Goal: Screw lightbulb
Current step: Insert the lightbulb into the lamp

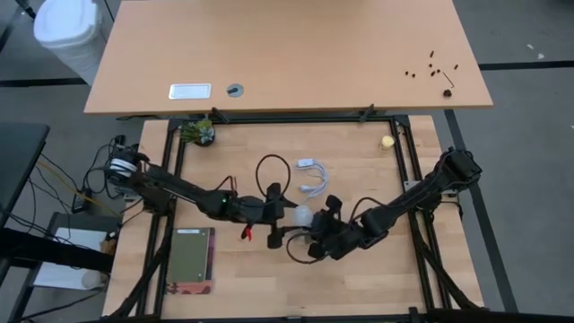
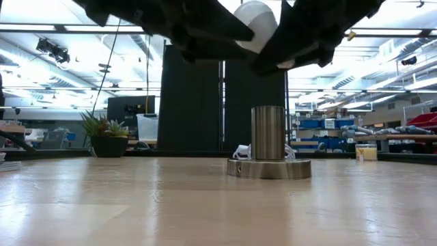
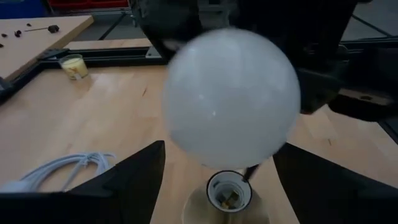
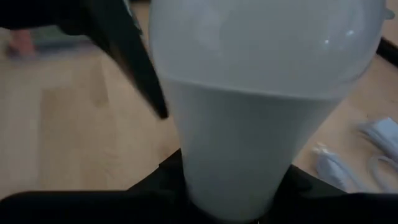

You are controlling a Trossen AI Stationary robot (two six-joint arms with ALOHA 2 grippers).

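The right gripper is clamped on the lightbulb's neck, holding it above the socket (threads not yet engaged), while the left gripper's fingers stand apart around the globe, presumably ready to turn it.

The lightbulb is hanging above the socket near the table's middle. A cord is lying behind them; a plant is sitting at the back-left corner

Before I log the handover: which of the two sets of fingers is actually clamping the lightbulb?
The right fingers, closed around the lightbulb at its narrow end. The left fingers stand wide on either side of the globe.
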